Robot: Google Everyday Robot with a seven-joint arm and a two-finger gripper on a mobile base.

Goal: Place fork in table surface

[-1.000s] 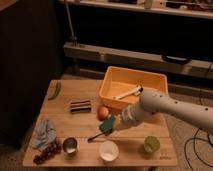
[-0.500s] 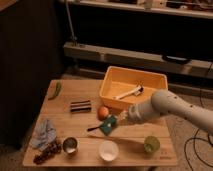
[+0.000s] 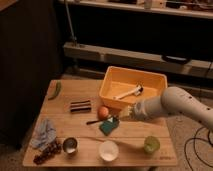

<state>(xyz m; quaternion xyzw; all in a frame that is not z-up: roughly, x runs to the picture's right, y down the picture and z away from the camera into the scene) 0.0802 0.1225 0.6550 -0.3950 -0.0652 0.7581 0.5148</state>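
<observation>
Fork (image 3: pixel 96 121) is a thin dark line in the camera view, held well above the table surface (image 3: pixel 130 142) just left of the gripper (image 3: pixel 112 123); it runs from the gripper leftward, passing just below an orange (image 3: pixel 103 112). It does not touch the wood. The gripper sits over the middle of the tabletop at the end of a pale grey-white arm (image 3: pixel 172 106) that reaches in from the right. Its fingers are closed, and the fork's near end meets them, so it appears pinched there. A green-teal object (image 3: pixel 108 126) lies directly under the gripper.

Behind the gripper, a yellow-orange bin (image 3: pixel 152 80) stands at the table's rear right, with a white-handled utensil (image 3: pixel 127 93) lying inside it. To the left of the orange is a dark striped block (image 3: pixel 80 105). A green vegetable (image 3: pixel 55 90) lies near the far-left corner. Along the front edge are a blue cloth (image 3: pixel 44 133), a bunch of dark grapes (image 3: pixel 46 151), a small metal cup (image 3: pixel 70 145), a white bowl (image 3: pixel 108 150) and a green cup (image 3: pixel 151 144), the cloth and grapes touching and the rest apart.
</observation>
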